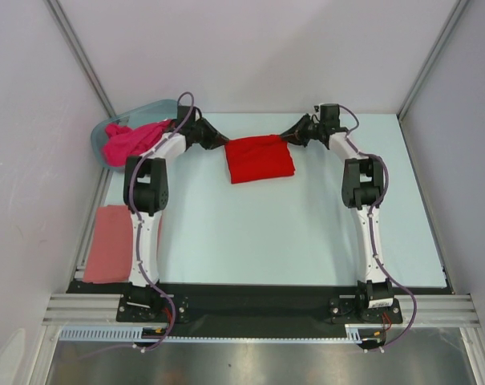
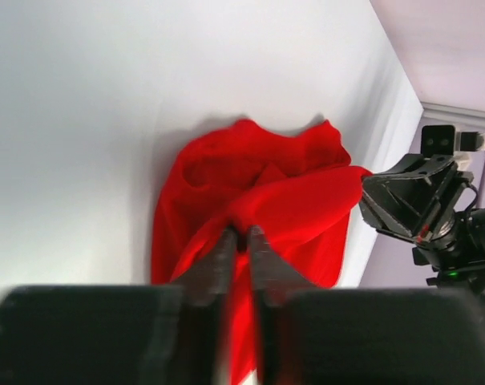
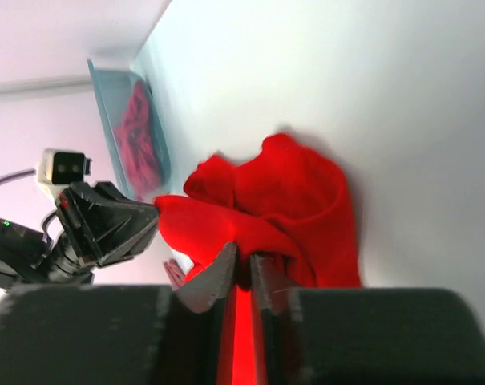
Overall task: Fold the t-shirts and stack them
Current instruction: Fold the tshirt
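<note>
A bright red t-shirt (image 1: 260, 159) lies folded into a rough square at the back middle of the table. My left gripper (image 1: 224, 143) pinches its far left corner, and my right gripper (image 1: 288, 138) pinches its far right corner. In the left wrist view the jaws (image 2: 244, 233) stand nearly together with red cloth (image 2: 226, 176) between the tips. The right wrist view shows the same: narrow jaws (image 3: 244, 255) with a fold of the red shirt (image 3: 306, 192) caught in them and lifted slightly. A magenta-pink t-shirt (image 1: 134, 140) sits bunched in the tub. A salmon-pink t-shirt (image 1: 107, 243) lies folded at the left edge.
The translucent blue-grey tub (image 1: 106, 130) stands at the back left corner, close behind my left arm; it also appears in the right wrist view (image 3: 114, 112). White walls and aluminium frame rails (image 1: 82, 48) enclose the pale blue table (image 1: 266, 233).
</note>
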